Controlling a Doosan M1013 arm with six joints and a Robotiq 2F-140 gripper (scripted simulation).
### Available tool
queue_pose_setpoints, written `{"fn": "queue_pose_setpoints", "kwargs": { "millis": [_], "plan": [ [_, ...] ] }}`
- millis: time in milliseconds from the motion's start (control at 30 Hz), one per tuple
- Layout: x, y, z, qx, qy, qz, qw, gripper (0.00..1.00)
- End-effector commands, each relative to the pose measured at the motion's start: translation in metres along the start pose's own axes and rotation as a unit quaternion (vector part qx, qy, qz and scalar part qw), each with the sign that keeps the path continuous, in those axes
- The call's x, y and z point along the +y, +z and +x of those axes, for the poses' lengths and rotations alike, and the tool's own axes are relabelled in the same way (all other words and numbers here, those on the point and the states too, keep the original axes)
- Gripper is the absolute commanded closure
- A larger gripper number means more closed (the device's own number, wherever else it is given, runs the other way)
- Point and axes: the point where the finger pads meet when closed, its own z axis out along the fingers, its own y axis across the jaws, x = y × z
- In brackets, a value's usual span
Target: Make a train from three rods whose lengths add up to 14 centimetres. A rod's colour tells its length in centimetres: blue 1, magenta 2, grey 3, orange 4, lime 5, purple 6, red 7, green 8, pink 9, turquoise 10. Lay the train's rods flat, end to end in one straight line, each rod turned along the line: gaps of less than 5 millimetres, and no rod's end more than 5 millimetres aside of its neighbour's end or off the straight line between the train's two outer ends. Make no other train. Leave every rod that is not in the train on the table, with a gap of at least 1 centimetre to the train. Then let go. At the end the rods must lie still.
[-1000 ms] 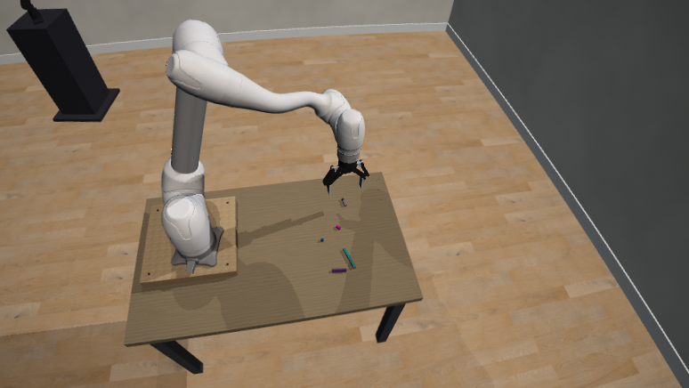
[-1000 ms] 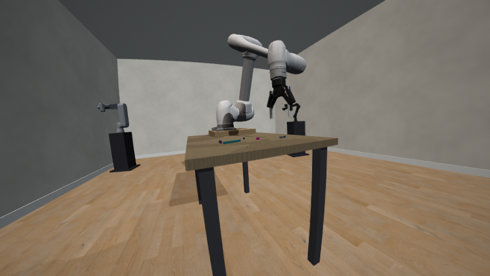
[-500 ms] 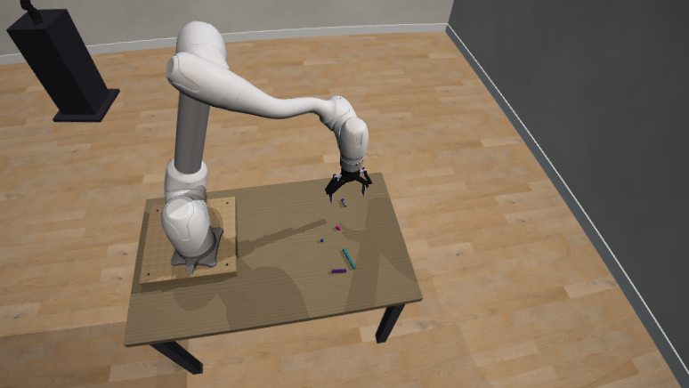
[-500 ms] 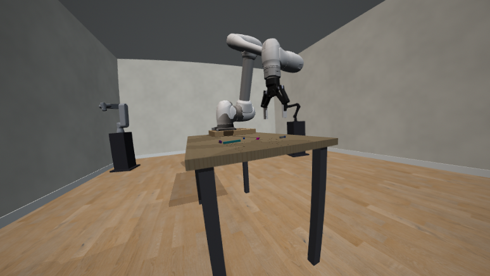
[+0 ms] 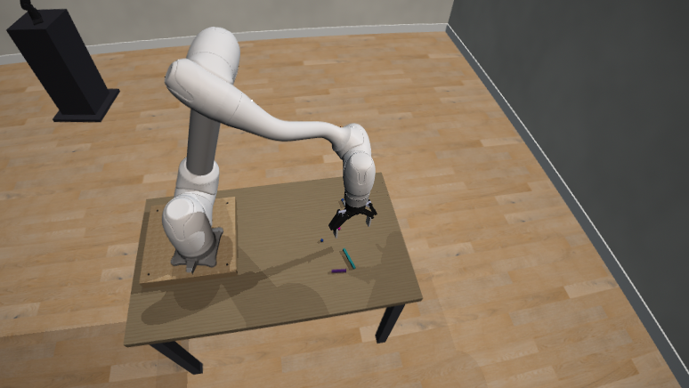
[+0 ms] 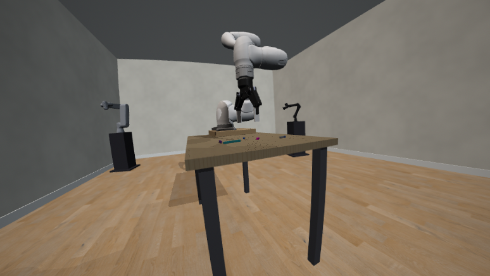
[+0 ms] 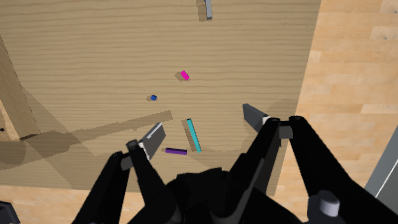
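The black two-finger gripper (image 7: 202,125) hung well above the brown wooden table (image 5: 270,308), its jaws spread to their widest with nothing between them. In the wrist view, the long turquoise rod (image 7: 193,135) lay flat on the tabletop directly below the gap between the jaws, slightly tilted from the view's vertical. The short purple rod (image 7: 176,151) lay just beside the turquoise rod's nearer end, on the side of the left-hand finger, turned roughly crosswise to it; whether the two touched could not be told. Beyond the jaws, the small magenta rod (image 7: 184,75) lay apart from the others, and the tiny blue rod (image 7: 153,97) sat near it, toward the left-hand finger's side. Farthest ahead of the jaws, near the table's far edge, lay the grey rod (image 7: 208,8). From the top view, the gripper hovered over the magenta rod (image 5: 338,228), with the turquoise rod (image 5: 349,258) and purple rod (image 5: 338,270) lying nearer the table's front edge.
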Motion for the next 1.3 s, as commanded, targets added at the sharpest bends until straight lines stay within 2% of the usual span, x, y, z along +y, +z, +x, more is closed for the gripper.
{"fn": "queue_pose_setpoints", "kwargs": {
  "millis": [0, 33, 133, 233, 267, 1267],
  "plan": [
    [-0.009, 0.0, -0.02, -0.001, -0.008, -0.003, 1.0, 0.0],
    [-0.021, 0.002, -0.042, -0.001, -0.015, -0.003, 1.0, 0.0],
    [-0.037, 0.005, -0.069, -0.001, -0.023, -0.004, 1.0, 0.0],
    [-0.039, 0.005, -0.073, -0.001, -0.025, -0.004, 1.0, 0.0],
    [-0.039, 0.005, -0.073, -0.001, -0.025, -0.004, 1.0, 0.85],
    [-0.039, 0.005, -0.073, -0.001, -0.025, -0.004, 1.0, 0.85]
  ]
}}
